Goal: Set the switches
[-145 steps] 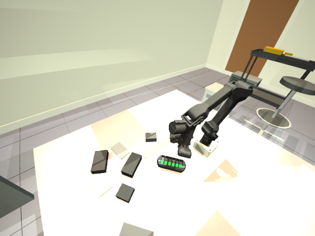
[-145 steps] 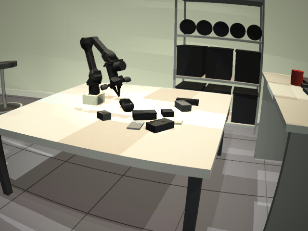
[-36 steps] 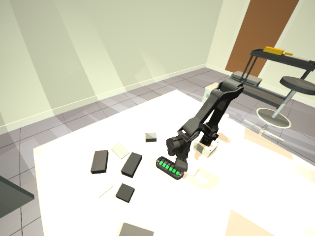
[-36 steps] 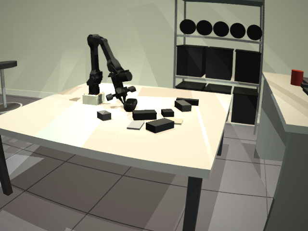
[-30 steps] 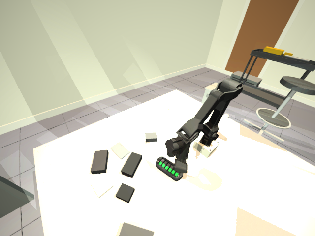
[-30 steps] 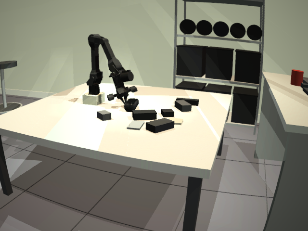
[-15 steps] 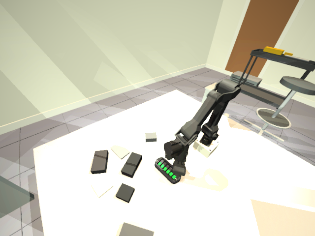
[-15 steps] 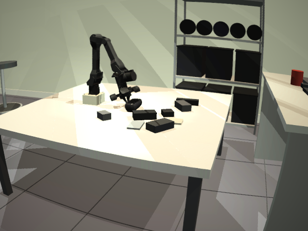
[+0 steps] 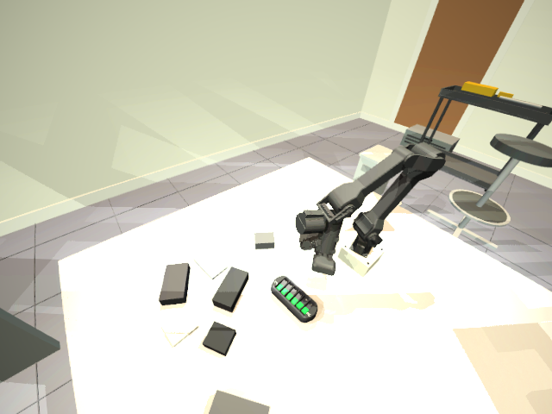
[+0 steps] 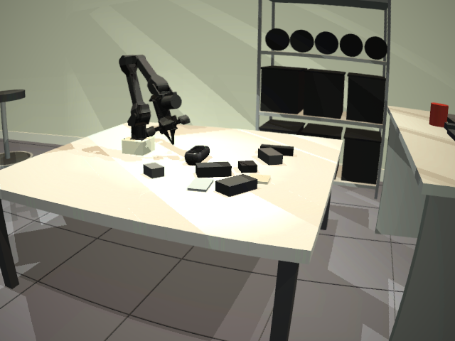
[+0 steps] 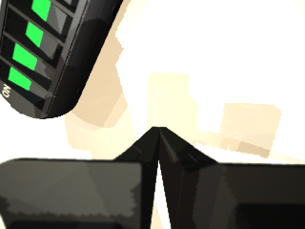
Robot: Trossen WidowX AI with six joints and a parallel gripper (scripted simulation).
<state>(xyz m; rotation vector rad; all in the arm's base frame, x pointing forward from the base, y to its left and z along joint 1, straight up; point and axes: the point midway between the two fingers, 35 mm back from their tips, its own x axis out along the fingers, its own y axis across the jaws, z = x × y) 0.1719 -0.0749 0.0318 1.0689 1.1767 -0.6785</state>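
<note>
Pale green wall [image 9: 178, 80] [image 10: 205, 73] behind your white-topped desk [image 9: 379, 356] [image 10: 128, 194] [image 11: 257, 57]. Your claw [image 9: 322, 256] [image 10: 173, 142] [image 11: 158, 134] is closed, tips together, nothing gripped, raised above the desk. Dark controller unit [image 9: 291, 299] [image 10: 197, 155] [image 11: 59, 52] sits switches-up on the desk, near the claw but apart: at your tips' ten to eleven o'clock in the wrist view, about seven o'clock from above. Green shows on its switches.

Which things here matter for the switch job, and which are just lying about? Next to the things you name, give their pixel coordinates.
Part of the job:
- controller unit [image 9: 294, 298] [image 10: 197, 154] [image 11: 91, 57]
- claw [image 10: 173, 142] [image 11: 158, 134]

Just lying about:
- small grey block [image 9: 264, 241] [image 10: 153, 170]
- square black block [image 9: 219, 338] [image 10: 247, 166]
- pale flat plate [image 10: 200, 184]
- red cylinder [image 10: 439, 114] on the side counter [image 10: 407, 146]
</note>
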